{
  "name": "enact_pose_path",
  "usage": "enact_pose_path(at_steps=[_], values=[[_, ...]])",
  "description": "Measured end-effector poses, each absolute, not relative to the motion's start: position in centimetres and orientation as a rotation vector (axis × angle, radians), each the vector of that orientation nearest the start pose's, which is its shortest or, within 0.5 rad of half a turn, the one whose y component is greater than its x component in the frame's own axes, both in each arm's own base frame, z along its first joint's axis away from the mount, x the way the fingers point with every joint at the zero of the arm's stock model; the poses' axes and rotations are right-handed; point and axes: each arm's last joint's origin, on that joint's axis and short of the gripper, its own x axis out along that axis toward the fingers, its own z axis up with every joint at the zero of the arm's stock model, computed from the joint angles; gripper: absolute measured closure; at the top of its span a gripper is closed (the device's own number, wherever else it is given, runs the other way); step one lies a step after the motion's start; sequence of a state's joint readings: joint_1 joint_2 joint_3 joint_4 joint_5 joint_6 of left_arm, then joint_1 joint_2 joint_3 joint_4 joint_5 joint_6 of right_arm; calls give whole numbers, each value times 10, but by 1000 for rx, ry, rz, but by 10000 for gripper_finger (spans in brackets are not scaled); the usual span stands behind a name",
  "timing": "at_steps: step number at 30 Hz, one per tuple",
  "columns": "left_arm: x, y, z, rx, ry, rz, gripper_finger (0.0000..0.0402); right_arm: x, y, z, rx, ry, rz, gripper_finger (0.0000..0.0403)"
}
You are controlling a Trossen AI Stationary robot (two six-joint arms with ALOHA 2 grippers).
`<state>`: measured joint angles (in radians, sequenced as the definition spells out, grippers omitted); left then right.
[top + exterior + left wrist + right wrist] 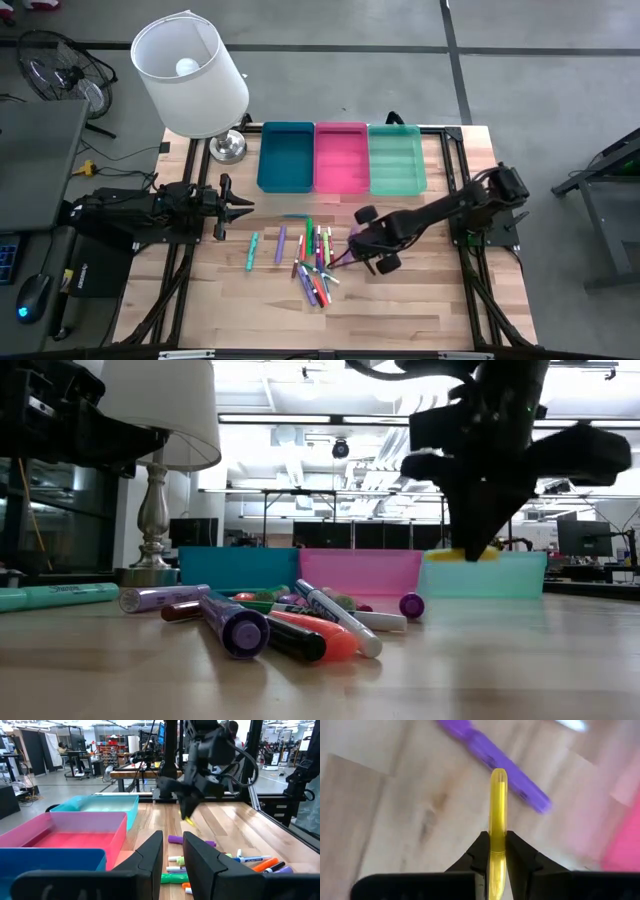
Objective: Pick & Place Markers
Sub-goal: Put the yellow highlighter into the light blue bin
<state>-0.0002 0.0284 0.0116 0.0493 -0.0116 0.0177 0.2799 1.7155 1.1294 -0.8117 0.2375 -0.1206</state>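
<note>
Your yellow marker (498, 815) is sitting pinched between the two dark fingers (476, 855) of the right end effector (352, 249), its tip sticking out past them. In the low view that marker (468, 555) is hanging clear of the worktop (420, 300), in front of the green tray (520, 575). Just below it on the wood a purple marker (495, 762) is lying on its own, at the right edge of the marker pile. The rest of the markers (312, 262) are lying scattered mid-worktop, some crossing each other, with a teal one (252, 251) and a lilac one (280, 243) a little apart to the left. Behind them you are seeing three trays side by side: blue tray (286, 155), pink tray (341, 157), then green. The left end effector (232, 208) is waiting near the worktop's left edge, fingers parted and holding nothing. A lamp (192, 80) is standing at the back left corner.
</note>
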Motion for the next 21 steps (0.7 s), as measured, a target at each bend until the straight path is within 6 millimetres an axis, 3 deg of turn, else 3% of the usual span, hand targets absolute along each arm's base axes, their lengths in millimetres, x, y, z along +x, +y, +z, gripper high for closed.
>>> enact_pose_path(at_steps=[11, 21], values=[[99, 0, 170, 18, -33, 11, 328, 281, 56, 212, -172, 1403, -146, 373], [99, 0, 170, 18, -33, 11, 328, 267, -8, 228, 110, 1468, -374, 373]])
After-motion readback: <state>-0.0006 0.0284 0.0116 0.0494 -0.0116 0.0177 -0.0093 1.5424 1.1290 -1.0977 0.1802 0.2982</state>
